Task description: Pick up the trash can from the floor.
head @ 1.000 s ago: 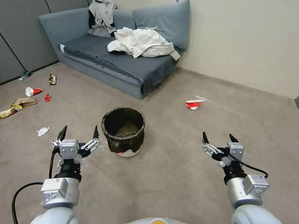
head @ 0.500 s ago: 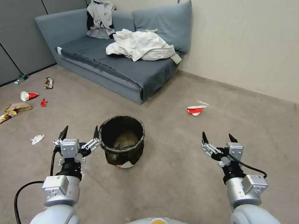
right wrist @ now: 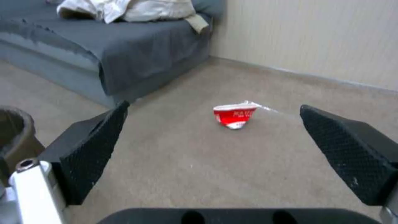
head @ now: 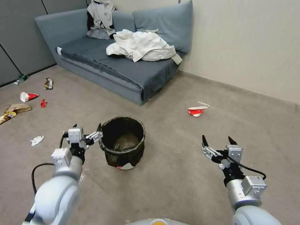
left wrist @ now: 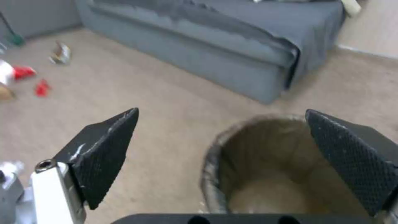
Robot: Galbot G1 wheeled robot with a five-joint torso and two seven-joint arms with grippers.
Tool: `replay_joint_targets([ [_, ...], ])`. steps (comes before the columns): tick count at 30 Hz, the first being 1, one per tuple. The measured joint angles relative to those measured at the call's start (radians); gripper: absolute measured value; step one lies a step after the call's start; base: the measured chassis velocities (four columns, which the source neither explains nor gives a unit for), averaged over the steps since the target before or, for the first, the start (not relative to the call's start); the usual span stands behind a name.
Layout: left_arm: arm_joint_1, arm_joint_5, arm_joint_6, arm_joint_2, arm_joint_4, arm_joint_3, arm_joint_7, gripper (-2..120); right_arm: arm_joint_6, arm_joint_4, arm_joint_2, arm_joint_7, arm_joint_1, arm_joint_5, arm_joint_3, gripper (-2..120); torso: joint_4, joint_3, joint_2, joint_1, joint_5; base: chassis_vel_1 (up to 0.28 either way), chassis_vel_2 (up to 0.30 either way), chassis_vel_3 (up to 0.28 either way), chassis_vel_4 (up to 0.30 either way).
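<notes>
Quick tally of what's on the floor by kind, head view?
Trash can: 1
Crushed red-and-white cups: 2
Other litter, left side: red scrap, wrapper, brown paper, yellow packet, white tissue, bottle: 6
Total: 9

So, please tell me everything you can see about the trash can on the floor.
The trash can is a small round white bin, standing upright on the beige carpet floor in front of the sofa. A crinkled dark bag lines it and folds over the rim, covering most of the outer wall; white shows only near the base, with a small red mark. Something brownish lies at the bottom. The left end effector is open at its left rim, one fingertip over the opening; contact cannot be judged.
</notes>
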Motion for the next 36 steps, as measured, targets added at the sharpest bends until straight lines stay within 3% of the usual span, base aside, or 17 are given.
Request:
replay_joint_targets([
  [2, -0.038, -0.071, 0.049, 0.016, 0.029, 0.02, -0.01, 100, -0.002, -0.018, -0.012, 0.002, 0.007, 0.0, 0.003, 100, 0.0001, 0.0, 0.0, 0.0, 0.0001, 0.0, 0.0, 0.0, 0.0],
  [8, -0.106, -0.142, 0.126, 0.017, 0.091, 0.064, -0.044, 100, -0.003, -0.044, -0.014, 0.006, 0.018, 0.001, 0.003, 100, 0.0002, 0.0, 0.0, 0.0, 0.0001, 0.0, 0.0, 0.0, 0.0],
  [21, -0.271, -0.158, 0.25, -0.035, 0.247, 0.193, -0.197, 100, 0.0, -0.069, -0.016, 0.007, 0.019, 0.0, 0.008, 100, 0.0001, 0.0, 0.0, 0.0, 0.0, 0.0, 0.0, 0.0, 0.0],
  [36, -0.363, -0.193, 0.275, -0.075, 0.397, 0.211, -0.239, 100, 0.005, -0.08, -0.027, 0.013, 0.019, -0.003, 0.013, 100, 0.0001, 0.0, 0.0, 0.0, 0.0, 0.0, 0.0, 0.0, 0.0],
])
